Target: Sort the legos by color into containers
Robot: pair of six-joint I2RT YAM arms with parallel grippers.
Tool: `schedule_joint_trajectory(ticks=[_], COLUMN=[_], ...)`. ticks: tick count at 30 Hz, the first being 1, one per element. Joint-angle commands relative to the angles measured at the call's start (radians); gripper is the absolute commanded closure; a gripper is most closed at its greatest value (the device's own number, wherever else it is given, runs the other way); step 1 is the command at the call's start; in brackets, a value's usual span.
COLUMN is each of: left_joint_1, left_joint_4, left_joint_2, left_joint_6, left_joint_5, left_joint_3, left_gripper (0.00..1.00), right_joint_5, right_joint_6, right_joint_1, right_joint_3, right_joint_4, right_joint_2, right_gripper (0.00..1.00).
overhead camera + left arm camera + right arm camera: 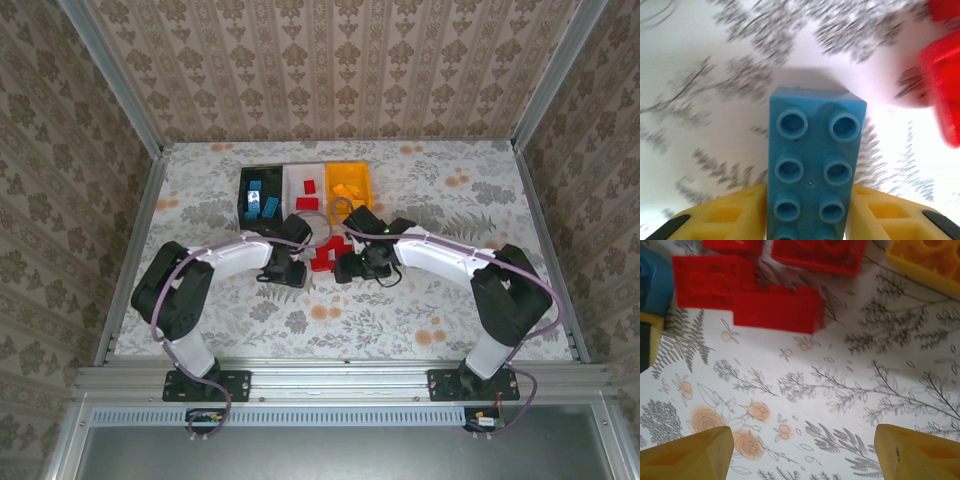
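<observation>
**At mid-frame, a blue brick (815,165) in the left tool's (810,220) grip**

At the top centre of the overhead view, three bins stand in a row, and each already holds bricks: blue in the black bin (243,180), red in the white bin (305,166), orange in the orange bin (350,166). The sort looks well along but not finished. Just below the bins, between the two tools, a cluster of red bricks (330,252) lies on the surface (450,310). An orange brick (927,260) sits at the upper right corner of the right wrist view.

The left tool pinches the blue brick by its long sides, studs facing the camera. Whether the brick is off the surface I cannot tell. I judge it belongs in the black bin, just above the tool in the overhead frame.

The right tool (802,455) is spread wide with nothing between its fingers. The red bricks lie along the top of its view, ahead of the tips and apart from them.
</observation>
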Motion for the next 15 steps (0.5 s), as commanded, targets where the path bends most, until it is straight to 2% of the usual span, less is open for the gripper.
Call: schedule_joint_trajectory(ticks=[1,5,9,15], left_joint_1=[0.051,0.126,0.244,0.402], left_joint_4=[-0.038,-0.068,-0.094,-0.119], left_joint_2=[-0.120,-0.269,-0.386,-0.421], left_joint_6=[0.003,0.014,0.042,0.094], left_joint_5=[-0.007,0.018,0.090,0.180], left_joint_3=[-0.056,-0.094,-0.090,-0.046], left_gripper=[0.59,0.59,0.59,0.59], right_joint_5=[0.033,0.047,0.049,0.053], right_joint_6=[-0.020,-0.031,-0.038,-0.043], right_joint_1=[0.011,0.013,0.017,0.032], right_joint_3=[0.072,0.129,0.182,0.245], right_joint_4=[-0.040,-0.057,-0.063,-0.080], right_joint_2=[0.059,0.123,0.177,0.246], right_gripper=[0.24,0.24,0.24,0.25])
